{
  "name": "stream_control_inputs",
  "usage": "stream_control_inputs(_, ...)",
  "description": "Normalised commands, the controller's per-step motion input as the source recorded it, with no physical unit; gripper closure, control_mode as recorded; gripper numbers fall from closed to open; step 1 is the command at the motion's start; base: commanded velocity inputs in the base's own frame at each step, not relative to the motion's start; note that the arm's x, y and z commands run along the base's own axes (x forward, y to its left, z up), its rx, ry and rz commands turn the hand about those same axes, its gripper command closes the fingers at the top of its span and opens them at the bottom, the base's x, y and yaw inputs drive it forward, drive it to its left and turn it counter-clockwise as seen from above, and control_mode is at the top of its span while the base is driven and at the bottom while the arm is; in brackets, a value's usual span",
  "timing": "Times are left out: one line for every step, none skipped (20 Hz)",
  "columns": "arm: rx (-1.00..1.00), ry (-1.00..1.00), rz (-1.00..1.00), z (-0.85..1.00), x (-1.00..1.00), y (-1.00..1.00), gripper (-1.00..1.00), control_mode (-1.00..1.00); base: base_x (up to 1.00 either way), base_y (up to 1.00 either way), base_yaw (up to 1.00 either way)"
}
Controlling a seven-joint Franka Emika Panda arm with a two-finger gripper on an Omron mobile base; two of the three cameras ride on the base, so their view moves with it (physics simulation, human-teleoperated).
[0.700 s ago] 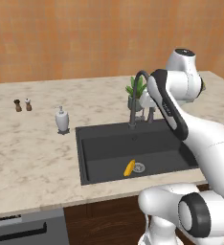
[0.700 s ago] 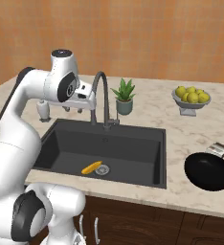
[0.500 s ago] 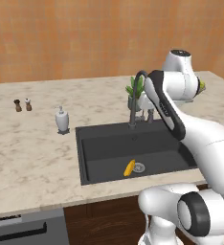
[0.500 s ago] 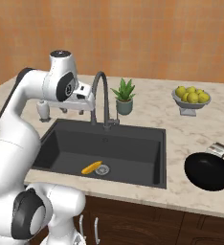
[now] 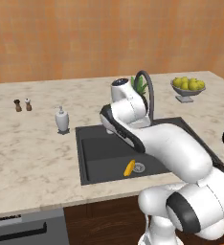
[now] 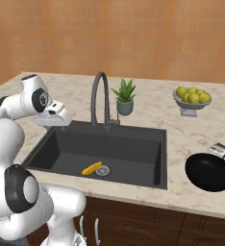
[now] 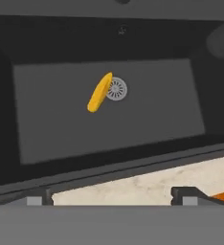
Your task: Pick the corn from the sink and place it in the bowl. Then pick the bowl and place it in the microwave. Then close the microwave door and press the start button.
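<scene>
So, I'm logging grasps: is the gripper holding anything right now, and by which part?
Nothing is held. The gripper is open and empty above the dark grey sink, and the small yellow corn cob lies loose by the drain.

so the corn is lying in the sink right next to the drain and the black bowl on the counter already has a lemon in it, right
Not quite. The corn does lie on the floor of the sink right beside the drain, but the black bowl on the counter is empty, as the right base view shows. The lemons sit heaped in the separate grey pedestal bowl farther back.
</scene>
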Motion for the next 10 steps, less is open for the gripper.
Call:
stream_control_inputs(-0.02, 0.13, -0.31, -1.00, 0.76, 0.33, -1.00, -1.00, 0.00, 0.00, 0.00)
stream_control_inputs(-0.06, 0.17, -0.35, -1.00, 0.89, 0.24, -1.00, -1.00, 0.00, 0.00, 0.00)
stream_control_inputs(-0.09, 0.11, -0.34, -1.00, 0.80, 0.08, -1.00, -1.00, 0.00, 0.00, 0.00)
stream_control_inputs(-0.12, 0.11, -0.32, -1.00, 0.72, 0.15, -1.00, -1.00, 0.00, 0.00, 0.00)
stream_control_inputs(-0.09, 0.07, -0.28, -1.00, 0.70, 0.00, -1.00, -1.00, 0.00, 0.00, 0.00)
stream_control_inputs(-0.05, 0.07, -0.19, -1.00, 0.62, 0.00, -1.00, -1.00, 0.00, 0.00, 0.00)
stream_control_inputs(-0.05, 0.03, -0.18, -1.00, 0.59, -0.01, -1.00, -1.00, 0.00, 0.00, 0.00)
stream_control_inputs(0.00, 0.04, -0.14, -1.00, 0.47, -0.16, -1.00, -1.00, 0.00, 0.00, 0.00)
stream_control_inputs(0.00, 0.07, -0.09, -1.00, 0.46, -0.31, -1.00, -1.00, 0.00, 0.00, 0.00)
stream_control_inputs(0.00, 0.11, -0.04, -1.00, 0.38, -0.37, -1.00, -1.00, 0.00, 0.00, 0.00)
